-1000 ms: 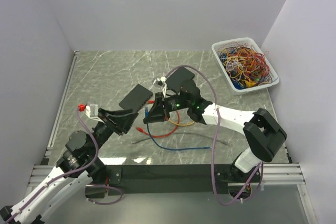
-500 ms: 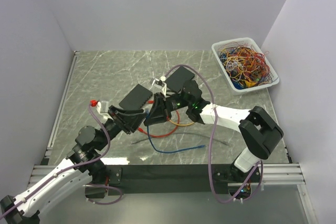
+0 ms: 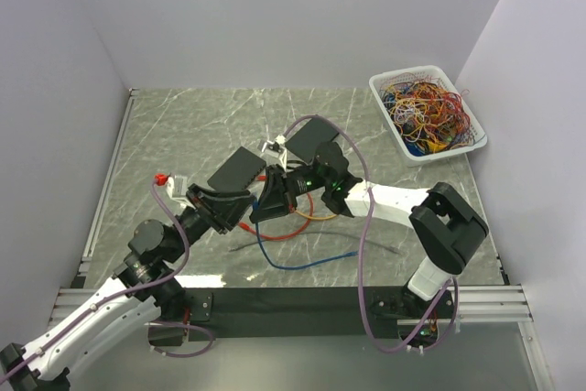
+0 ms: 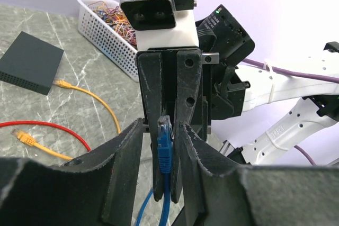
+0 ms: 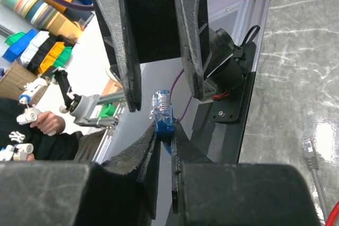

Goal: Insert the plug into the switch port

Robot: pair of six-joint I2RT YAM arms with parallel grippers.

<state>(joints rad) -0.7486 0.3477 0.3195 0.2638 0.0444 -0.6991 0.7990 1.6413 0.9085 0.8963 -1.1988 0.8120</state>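
— Above the grey marbled counter [image 3: 183,125], where is the blue cable plug [image 5: 161,110] sitting?
— It is hanging in mid-air between the two arms. The right gripper [image 5: 164,133] is pinching its blue boot, clamped tight on it, with the clear tip pointing toward the other arm.
— And the left gripper [image 4: 161,129]?
— It is standing partly open, its fingers [image 5: 186,35] flanking the plug on both sides with gaps showing, gripping nothing.
— The black box-shaped switch [image 3: 240,169]?
— It is lying on the counter just behind the grippers, apart from the plug.

Blue plug [image 4: 164,149] in right tool [image 4: 169,179] — left tool [image 4: 160,128] close on either side
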